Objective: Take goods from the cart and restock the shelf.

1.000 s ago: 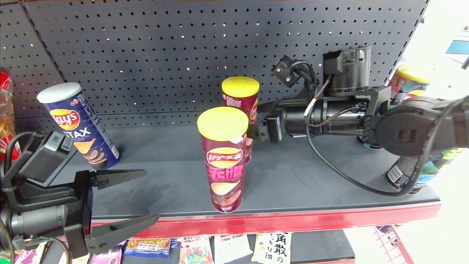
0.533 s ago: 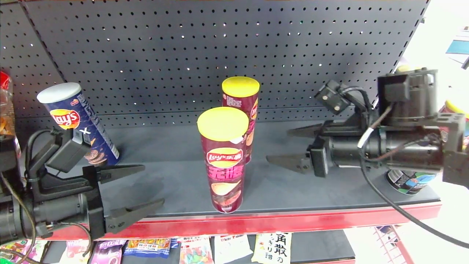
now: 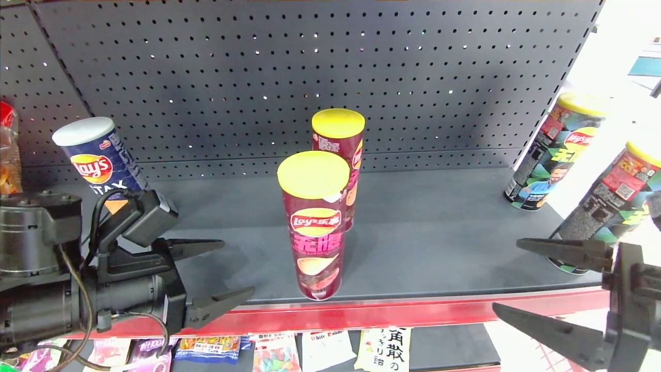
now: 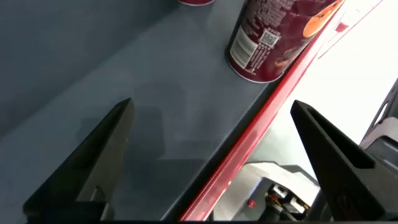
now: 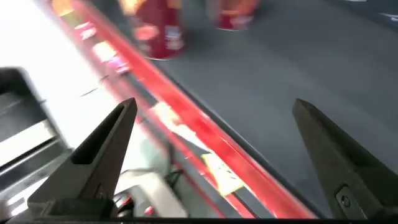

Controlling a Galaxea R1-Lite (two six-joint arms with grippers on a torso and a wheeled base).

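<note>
You have five chip cans on the dark grey shelf [image 3: 423,232], which has a red front lip and a pegboard back. In the middle, the front maroon can [image 3: 315,232] with a yellow lid stands upright at the front edge. The rear maroon can [image 3: 341,139], the same kind, stands upright just behind it, nearer the pegboard. On the robot's left, the blue can [image 3: 98,160] with a white lid looks tilted, its foot hidden. At the right end, the rear teal can [image 3: 552,155] and the front teal can [image 3: 609,206] are black-and-teal with yellow lids. They sit near each other, the front one close to the lip.
</note>
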